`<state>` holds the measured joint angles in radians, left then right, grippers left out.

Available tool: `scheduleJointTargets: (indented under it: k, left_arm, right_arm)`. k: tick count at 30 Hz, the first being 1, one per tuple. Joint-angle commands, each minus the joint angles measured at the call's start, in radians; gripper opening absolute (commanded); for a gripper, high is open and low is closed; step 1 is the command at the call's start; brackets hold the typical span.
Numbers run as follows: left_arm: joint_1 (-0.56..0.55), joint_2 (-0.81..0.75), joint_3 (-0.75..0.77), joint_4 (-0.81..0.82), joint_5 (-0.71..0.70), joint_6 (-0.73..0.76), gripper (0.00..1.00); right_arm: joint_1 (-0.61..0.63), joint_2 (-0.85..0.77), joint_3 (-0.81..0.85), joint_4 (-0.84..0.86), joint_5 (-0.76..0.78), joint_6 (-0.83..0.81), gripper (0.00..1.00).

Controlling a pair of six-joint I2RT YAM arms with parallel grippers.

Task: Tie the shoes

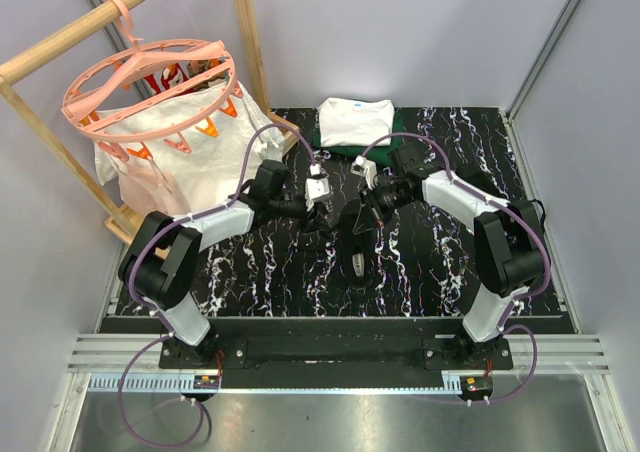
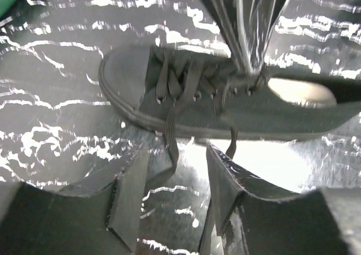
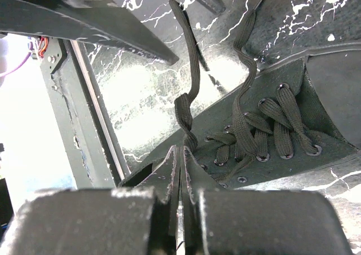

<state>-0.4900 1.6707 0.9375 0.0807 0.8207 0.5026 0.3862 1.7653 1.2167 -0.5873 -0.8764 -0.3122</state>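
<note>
The small black sneaker (image 1: 357, 244) lies on the black marbled mat between my two grippers. In the left wrist view it lies across the frame (image 2: 225, 105), toe to the left, with its laces loose. My left gripper (image 2: 175, 153) is open just in front of the shoe's side, and one hanging lace (image 2: 171, 136) dangles between its fingers. My right gripper (image 3: 181, 149) is shut at the shoe's eyelets, pinching the foot of the other lace (image 3: 190, 91), which runs up from its tips. In the top view, the left gripper (image 1: 322, 215) and right gripper (image 1: 362, 215) stand close together.
Folded white and dark green clothes (image 1: 355, 124) lie at the back of the mat. A pink clip hanger (image 1: 150, 82) with white cloth hangs on a wooden frame (image 1: 250, 32) at the back left. The mat's near edge (image 1: 340, 317) meets the arm bases.
</note>
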Motion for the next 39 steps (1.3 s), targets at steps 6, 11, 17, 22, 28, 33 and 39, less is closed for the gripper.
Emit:
scheduleJointTargets:
  k: [6,11,17,22,28,33,39]
  left_arm:
    - [0.007,0.050,0.115,-0.137,-0.005,0.175,0.48]
    - [0.008,0.046,0.107,-0.131,0.009,0.157,0.48]
    - [0.016,0.044,0.098,-0.127,-0.006,0.148,0.48]
    - [0.016,0.061,0.115,-0.145,-0.025,0.143,0.48]
    - [0.016,0.092,0.149,-0.176,-0.041,0.143,0.50]
    - [0.014,0.127,0.185,-0.205,-0.061,0.149,0.51]
    - [-0.002,0.181,0.267,-0.294,-0.063,0.183,0.51]
  right_arm:
    - [0.008,-0.034,0.024,0.030,-0.006,-0.002,0.19]
    - [0.011,-0.009,0.067,0.029,-0.010,-0.002,0.53]
    - [0.017,0.035,0.118,0.023,-0.019,-0.010,0.56]
    - [0.034,0.060,0.139,-0.012,-0.018,-0.042,0.51]
    - [0.042,0.072,0.138,-0.037,-0.006,-0.070,0.41]
    - [0.043,0.066,0.130,-0.037,0.011,-0.068,0.03]
    - [0.042,0.019,0.089,-0.040,0.017,-0.070,0.00]
